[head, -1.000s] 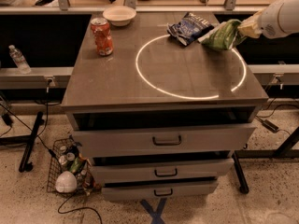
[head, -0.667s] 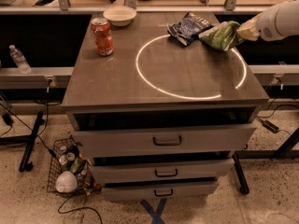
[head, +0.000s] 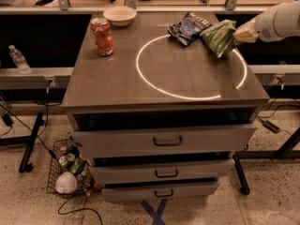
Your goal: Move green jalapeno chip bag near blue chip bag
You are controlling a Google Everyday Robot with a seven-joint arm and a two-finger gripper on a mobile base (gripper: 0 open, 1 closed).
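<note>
Bags number two on the cabinet top (head: 117, 83): one green jalapeno chip bag (head: 218, 37) and one blue chip bag (head: 190, 27), just beside each other at the far right. One soda can (head: 102, 36) and one white bowl (head: 120, 15) stand far left. Three drawers (head: 166, 139) show below. The gripper (head: 243, 33) reaches in from the right, letting go of the green bag's right end. Since a moment ago the gripper has opened and moved slightly lower, and the green bag has shifted a little.
</note>
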